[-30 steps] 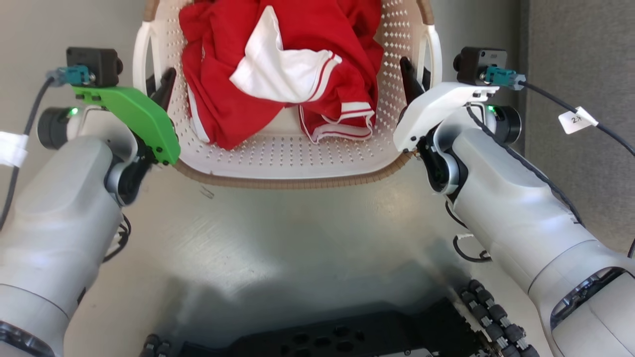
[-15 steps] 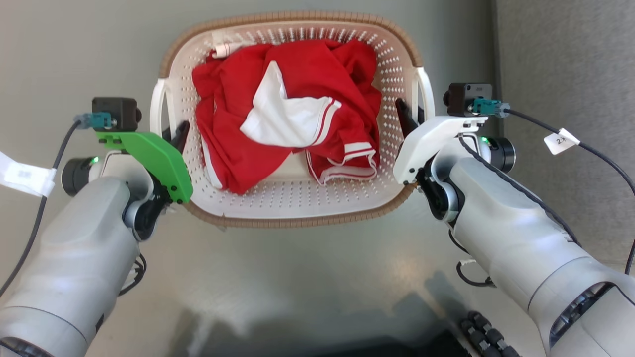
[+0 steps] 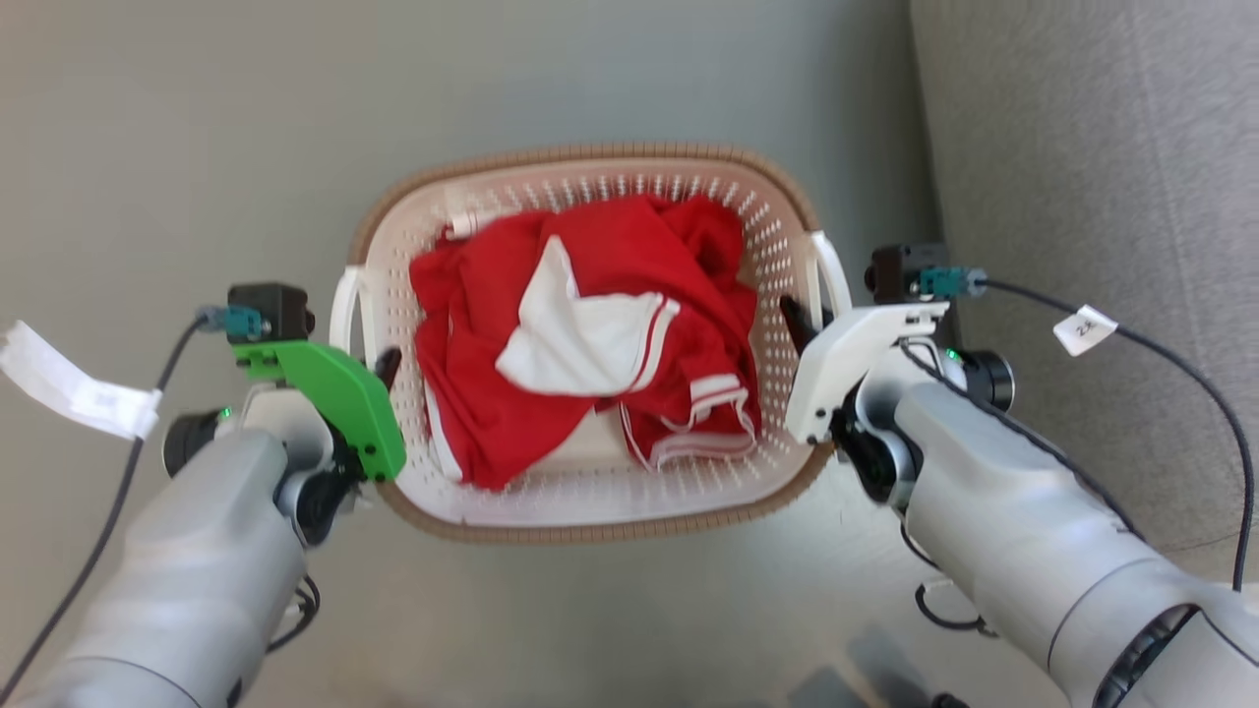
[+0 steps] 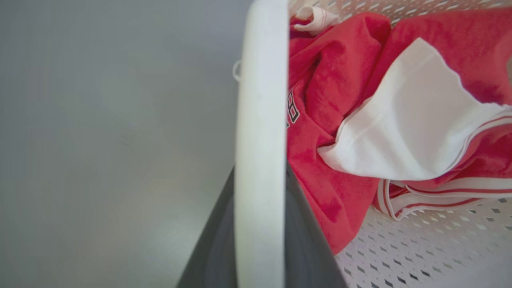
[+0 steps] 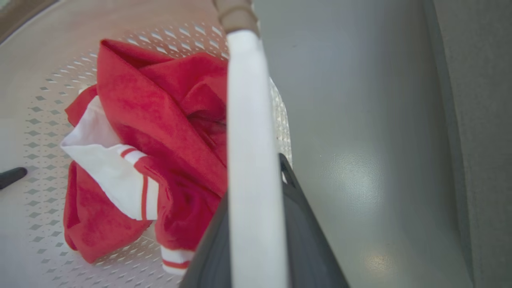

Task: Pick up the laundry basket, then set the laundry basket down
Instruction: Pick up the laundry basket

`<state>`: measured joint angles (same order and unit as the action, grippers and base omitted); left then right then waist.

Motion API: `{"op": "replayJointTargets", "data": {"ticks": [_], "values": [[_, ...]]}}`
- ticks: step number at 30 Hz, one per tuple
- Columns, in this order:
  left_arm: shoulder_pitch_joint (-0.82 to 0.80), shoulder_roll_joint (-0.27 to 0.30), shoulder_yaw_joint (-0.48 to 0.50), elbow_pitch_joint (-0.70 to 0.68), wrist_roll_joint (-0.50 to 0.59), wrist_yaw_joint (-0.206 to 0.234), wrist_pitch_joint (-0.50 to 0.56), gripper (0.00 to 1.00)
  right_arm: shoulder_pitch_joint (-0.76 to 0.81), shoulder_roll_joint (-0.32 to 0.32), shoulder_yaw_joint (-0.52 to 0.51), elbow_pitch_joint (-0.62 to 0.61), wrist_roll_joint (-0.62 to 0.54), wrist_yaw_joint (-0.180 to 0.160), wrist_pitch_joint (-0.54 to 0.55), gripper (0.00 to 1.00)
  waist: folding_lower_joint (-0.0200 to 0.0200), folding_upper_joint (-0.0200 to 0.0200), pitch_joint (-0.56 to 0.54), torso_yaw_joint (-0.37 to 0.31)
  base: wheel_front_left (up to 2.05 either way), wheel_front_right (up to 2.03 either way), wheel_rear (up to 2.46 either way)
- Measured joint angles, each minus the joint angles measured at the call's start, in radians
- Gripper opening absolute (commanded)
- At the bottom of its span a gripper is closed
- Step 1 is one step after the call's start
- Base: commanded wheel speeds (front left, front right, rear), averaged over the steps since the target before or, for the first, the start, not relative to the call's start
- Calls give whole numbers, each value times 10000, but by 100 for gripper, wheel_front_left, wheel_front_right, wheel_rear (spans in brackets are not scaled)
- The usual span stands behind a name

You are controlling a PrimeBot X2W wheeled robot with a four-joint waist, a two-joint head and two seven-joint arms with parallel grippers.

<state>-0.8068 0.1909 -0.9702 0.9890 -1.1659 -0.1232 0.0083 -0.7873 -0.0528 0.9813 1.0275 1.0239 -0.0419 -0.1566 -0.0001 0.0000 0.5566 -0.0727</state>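
The laundry basket (image 3: pixel 590 159) is cream-white and perforated, with a brown woven-look rim, and sits in the middle of the head view between my two arms. A red and white garment (image 3: pixel 590 334) lies crumpled inside it. My left gripper (image 3: pixel 372 362) is shut on the basket's left white handle (image 4: pixel 260 120), whose bar runs down over the dark fingers (image 4: pixel 308 232). On the other side, my right gripper (image 3: pixel 805 317) is shut on the right handle (image 5: pixel 248 140), with its dark fingers (image 5: pixel 304 216) behind the bar.
Smooth grey floor (image 3: pixel 197 147) lies around and beyond the basket. A grey carpeted surface (image 3: pixel 1102 177) borders it on the right. Cables with white tags hang off both wrists, one at the left (image 3: pixel 79 393) and one at the right (image 3: pixel 1082 329).
The head camera has pulled back and up, so the basket and both grippers look smaller and lower. My dark base has left the bottom edge. Both grips on the handles are unchanged.
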Motion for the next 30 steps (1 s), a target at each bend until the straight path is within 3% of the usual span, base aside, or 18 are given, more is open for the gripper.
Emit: {"op": "replayJointTargets", "data": {"ticks": [13,30], "values": [[1008,-610,-109,840,-257,-10,629,0,1014,-50,479,366,619,495,941,0,0,0,-1872,54,0,0,0],[2364,-1411,-238,1919,-639,2,1298,0,2498,-75,920,826,1175,894,1896,0,0,0,-4181,131,0,0,0]]}}
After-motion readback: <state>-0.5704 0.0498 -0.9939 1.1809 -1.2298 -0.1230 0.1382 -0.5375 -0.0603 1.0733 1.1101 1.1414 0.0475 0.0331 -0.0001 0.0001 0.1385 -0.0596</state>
